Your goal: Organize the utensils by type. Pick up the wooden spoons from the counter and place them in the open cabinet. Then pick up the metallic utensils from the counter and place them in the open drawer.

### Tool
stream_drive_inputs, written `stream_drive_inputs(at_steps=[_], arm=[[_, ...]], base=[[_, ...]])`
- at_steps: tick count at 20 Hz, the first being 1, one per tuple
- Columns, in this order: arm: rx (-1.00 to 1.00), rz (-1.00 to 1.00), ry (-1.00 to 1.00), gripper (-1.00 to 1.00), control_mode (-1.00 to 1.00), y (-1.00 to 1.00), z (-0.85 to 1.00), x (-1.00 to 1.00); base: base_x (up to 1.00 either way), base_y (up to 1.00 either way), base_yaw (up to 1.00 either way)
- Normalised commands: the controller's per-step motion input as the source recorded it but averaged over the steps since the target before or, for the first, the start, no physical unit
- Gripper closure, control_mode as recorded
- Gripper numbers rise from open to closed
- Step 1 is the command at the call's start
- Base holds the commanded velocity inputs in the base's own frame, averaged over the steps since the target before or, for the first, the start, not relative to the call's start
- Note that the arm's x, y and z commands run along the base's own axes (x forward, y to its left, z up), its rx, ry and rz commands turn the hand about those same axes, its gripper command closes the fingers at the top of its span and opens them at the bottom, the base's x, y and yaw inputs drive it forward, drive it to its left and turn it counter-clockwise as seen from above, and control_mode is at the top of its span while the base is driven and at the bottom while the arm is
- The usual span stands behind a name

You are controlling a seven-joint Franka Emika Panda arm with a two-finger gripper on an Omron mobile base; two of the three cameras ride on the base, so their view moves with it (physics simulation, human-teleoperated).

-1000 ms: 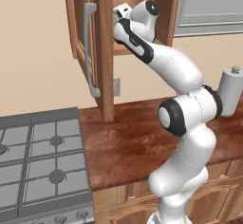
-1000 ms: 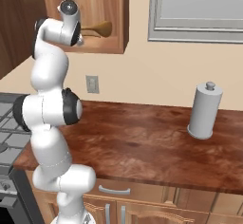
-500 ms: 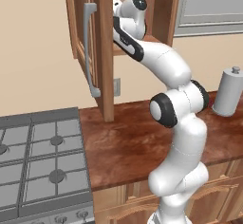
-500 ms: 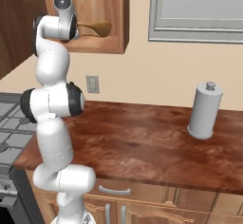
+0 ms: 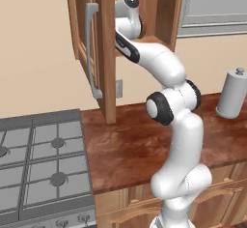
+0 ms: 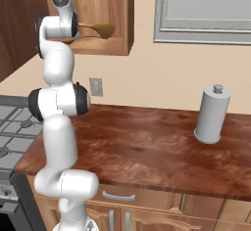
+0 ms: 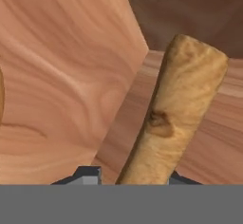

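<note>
Cabinet (image 6: 122, 24) shelf carries wooden spoon (image 6: 98, 28); counter (image 6: 142, 147) carries grey canister (image 6: 212, 113).

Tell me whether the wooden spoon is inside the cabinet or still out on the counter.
Inside. The wooden spoon lies within the cabinet, bowl end pointing right, up where the claw reaches in.

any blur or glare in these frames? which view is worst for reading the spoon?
Hand view: wooden spoon looms close, soft and coarse-textured, the worst. Right base view: sharp, spoon bowl clear in the cabinet, faint sheen on the counter. Left base view: even light, no glare.
</note>
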Motion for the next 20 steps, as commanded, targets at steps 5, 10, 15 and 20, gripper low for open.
stream_drive_inputs(at_steps=[5,10,15,20], arm=[[0.00,-0.02,0.08,-1.00,-1.00,-0.21,-0.55,0.58],[0.02,-0.03,0.06,-1.00,-1.00,-0.52,-0.43,0.39],[0.10,-0.03,0.00,-1.00,-1.00,-0.84,-0.11,0.24],[0.14,-0.03,0.00,-1.00,-1.00,-0.81,0.00,0.13]], base=[[0.00,0.00,0.00],[0.00,0.00,0.00],[0.00,0.00,0.00],[0.00,0.00,0.00]])
